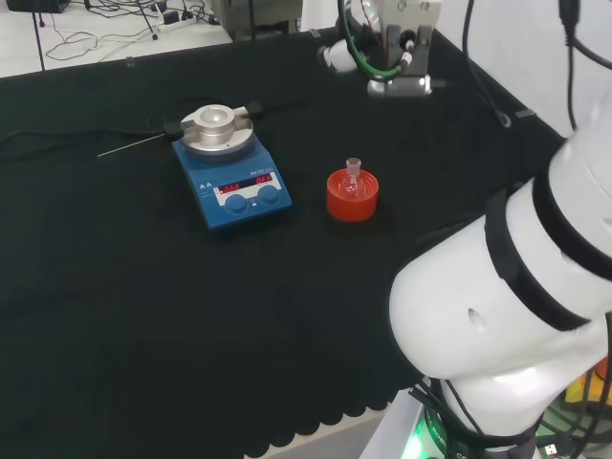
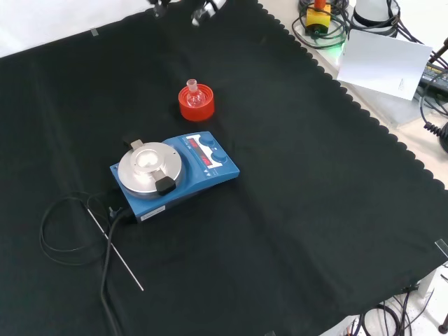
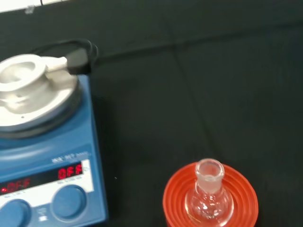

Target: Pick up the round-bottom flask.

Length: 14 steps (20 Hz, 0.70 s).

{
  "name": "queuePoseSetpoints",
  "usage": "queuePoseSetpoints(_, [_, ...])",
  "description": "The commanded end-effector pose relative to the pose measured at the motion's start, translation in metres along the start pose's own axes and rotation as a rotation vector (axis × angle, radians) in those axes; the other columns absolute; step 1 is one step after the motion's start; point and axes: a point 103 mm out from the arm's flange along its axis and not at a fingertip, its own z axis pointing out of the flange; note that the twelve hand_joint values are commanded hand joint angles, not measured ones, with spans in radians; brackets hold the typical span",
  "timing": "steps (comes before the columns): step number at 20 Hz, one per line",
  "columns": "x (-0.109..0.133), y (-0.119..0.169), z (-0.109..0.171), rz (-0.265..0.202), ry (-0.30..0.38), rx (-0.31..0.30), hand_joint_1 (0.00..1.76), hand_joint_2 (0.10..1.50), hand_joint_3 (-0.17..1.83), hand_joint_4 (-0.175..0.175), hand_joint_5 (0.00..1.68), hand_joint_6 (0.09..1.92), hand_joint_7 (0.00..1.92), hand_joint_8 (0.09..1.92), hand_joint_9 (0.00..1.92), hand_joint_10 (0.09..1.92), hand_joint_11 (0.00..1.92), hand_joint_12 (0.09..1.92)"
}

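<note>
Flask (image 3: 208, 198) sat upright in red ring stand (image 3: 210, 201) so round base wouldn't roll; hand's fingers spread apart.

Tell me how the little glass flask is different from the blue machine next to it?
The round-bottom flask is clear glass, while the blue hotplate stirrer is solid blue with a silver round top. The flask is much smaller than the stirrer. The flask sits in a red ribbed stand, but the stirrer rests straight on the black cloth. The stirrer has a cable plugged in; the flask has none. Both stand upright on the bench.
</note>
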Motion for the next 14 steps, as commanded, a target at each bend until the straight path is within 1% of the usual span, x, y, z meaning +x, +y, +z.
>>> queuePoseSetpoints(1, [-0.034, 0.045, 0.058, 0.043, 0.035, 0.007, 0.62, 0.96, 0.39, -0.049, 0.48, 0.32, 0.12, 0.63, 0.25, 0.71, 0.0, 1.33])
queuePoseSetpoints(5, [-0.04, 0.046, 0.073, 0.058, 0.05, 0.011, 0.65, 0.91, 0.43, -0.05, 0.51, 0.31, 0.14, 0.64, 0.27, 0.71, 0.0, 1.33])
queuePoseSetpoints(8, [-0.045, 0.043, 0.084, 0.069, 0.062, 0.01, 0.72, 0.87, 0.46, -0.053, 0.57, 0.34, 0.16, 0.64, 0.31, 0.71, 0.0, 1.33])
queuePoseSetpoints(11, [-0.049, 0.039, 0.095, 0.076, 0.058, 0.022, 0.78, 0.82, 0.51, -0.054, 0.59, 0.37, 0.18, 0.64, 0.35, 0.7, 0.0, 1.33])
queuePoseSetpoints(14, [-0.052, 0.036, 0.109, 0.084, 0.075, 0.049, 0.81, 0.78, 0.56, -0.054, 0.59, 0.39, 0.19, 0.64, 0.36, 0.69, 0.0, 1.33])
